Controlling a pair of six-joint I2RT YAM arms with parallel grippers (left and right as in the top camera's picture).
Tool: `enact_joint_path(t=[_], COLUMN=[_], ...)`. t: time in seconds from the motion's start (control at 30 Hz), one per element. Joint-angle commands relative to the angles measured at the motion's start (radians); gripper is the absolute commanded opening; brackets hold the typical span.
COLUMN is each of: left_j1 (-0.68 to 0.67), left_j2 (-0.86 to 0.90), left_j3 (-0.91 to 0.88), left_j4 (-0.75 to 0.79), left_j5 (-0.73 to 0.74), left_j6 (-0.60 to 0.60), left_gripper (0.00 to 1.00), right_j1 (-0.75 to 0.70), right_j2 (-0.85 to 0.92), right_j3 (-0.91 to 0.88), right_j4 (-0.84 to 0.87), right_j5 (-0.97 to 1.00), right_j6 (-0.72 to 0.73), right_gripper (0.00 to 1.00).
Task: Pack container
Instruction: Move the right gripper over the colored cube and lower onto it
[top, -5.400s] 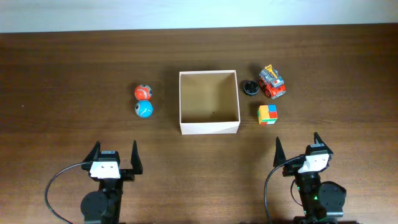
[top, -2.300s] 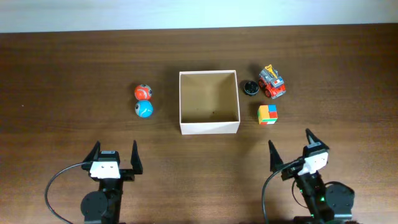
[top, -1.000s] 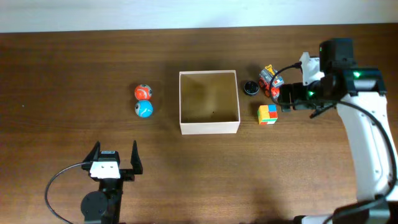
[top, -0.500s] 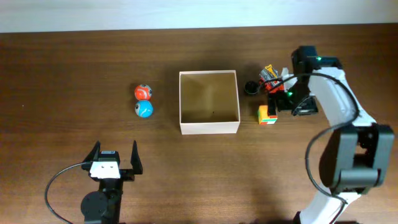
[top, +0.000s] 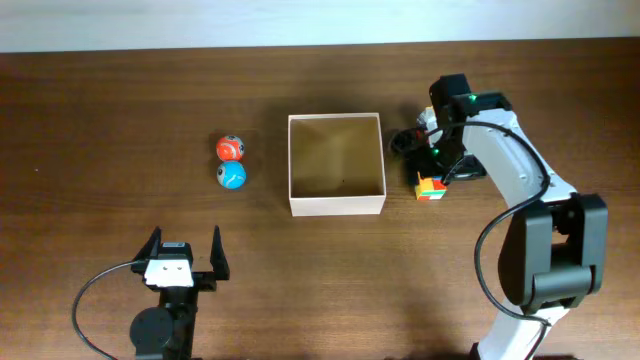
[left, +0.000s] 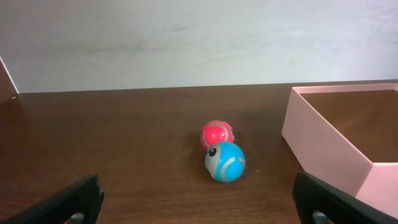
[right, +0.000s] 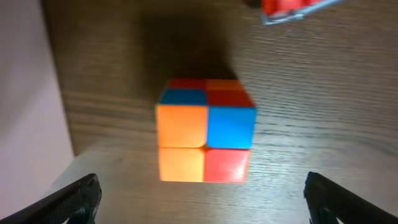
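The container (top: 337, 205) is a square open box with white walls and a tan floor, empty at the table's middle; its wall also shows in the left wrist view (left: 323, 146) and the right wrist view (right: 28, 93). My right gripper (top: 433, 166) hangs open just above a multicoloured cube (top: 431, 187), to the right of the container. In the right wrist view the cube (right: 205, 130) lies between and ahead of the open fingers (right: 202, 199), untouched. My left gripper (top: 183, 252) is open and empty near the front edge, also in its own view (left: 199, 202).
An orange ball (top: 230, 148) and a blue ball (top: 231, 175) lie left of the container, also in the left wrist view (left: 217, 134) (left: 225, 162). A black round piece (top: 403, 141) and a red toy truck (right: 292, 7), mostly under my right arm, lie behind the cube.
My right arm rose from its rest at the front right, reached to the toys right of the container and has now shifted left over the cube. The left arm has not moved.
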Motion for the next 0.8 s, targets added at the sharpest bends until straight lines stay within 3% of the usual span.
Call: enact_joint_path(t=[0.0,0.77], left_j1=[0.006,0.006], left_j2=[-0.009,-0.009], left_j3=[-0.004,-0.004], left_j4=[-0.005,-0.005], left_j5=[-0.003,-0.003], left_j6=[0.015,0.015], left_gripper=[0.99,0.99], right_j1=[-0.007,-0.013], right_j2=[-0.001,0.044], right_j3=[0.014,-0.029], right_j4=[0.010,0.080], right_j5=[0.055,-0.003], right_j6=[0.039,0.006], right_gripper=[0.99,0.99])
